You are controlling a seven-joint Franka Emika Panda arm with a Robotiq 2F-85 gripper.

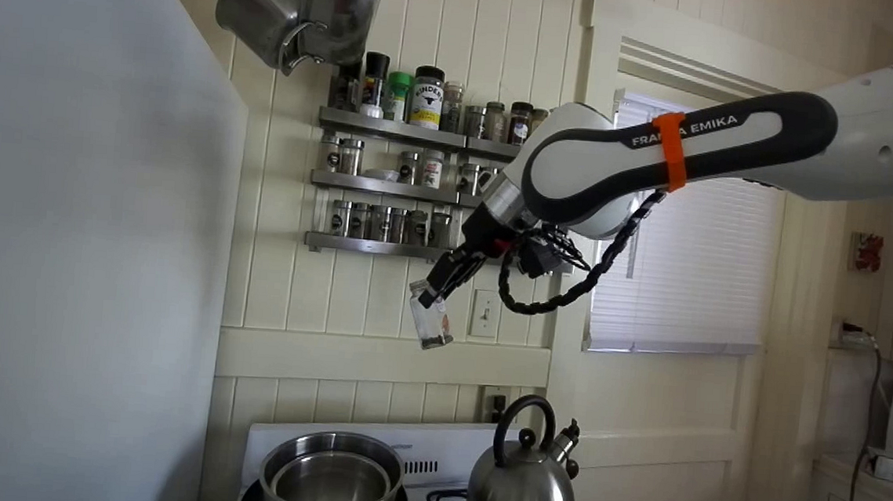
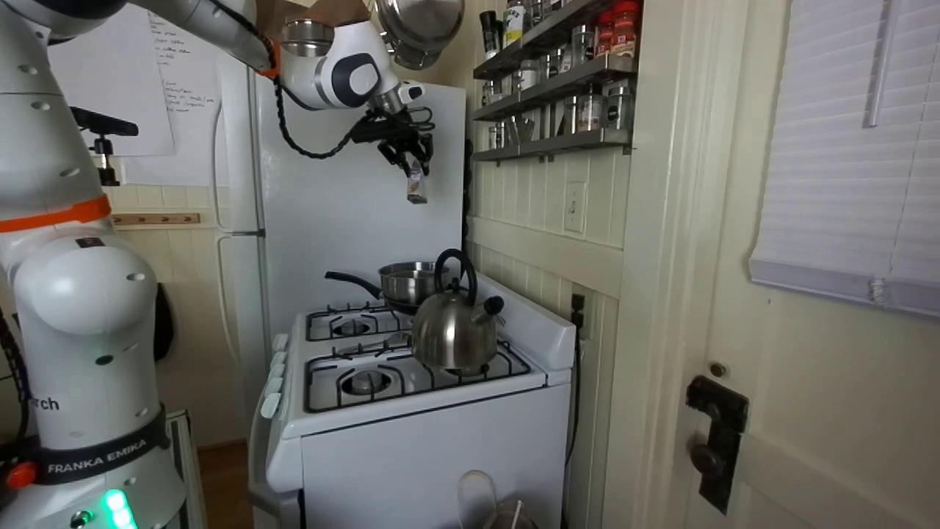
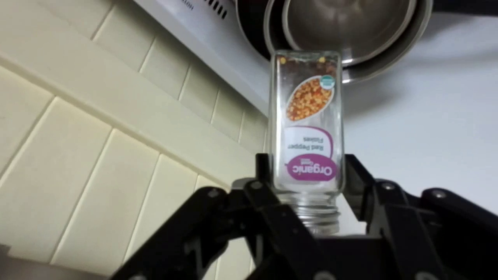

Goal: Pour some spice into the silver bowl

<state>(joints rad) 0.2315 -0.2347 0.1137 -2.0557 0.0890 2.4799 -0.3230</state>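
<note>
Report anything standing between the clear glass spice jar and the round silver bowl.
Nothing visible stands between the clear glass spice jar and the round silver bowl below; the rounded steel kettle stands to one side.

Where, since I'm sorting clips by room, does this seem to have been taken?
Most likely a home kitchen: there is a white gas stove with a steel kettle on it, and wall shelves hold spice jars.
</note>
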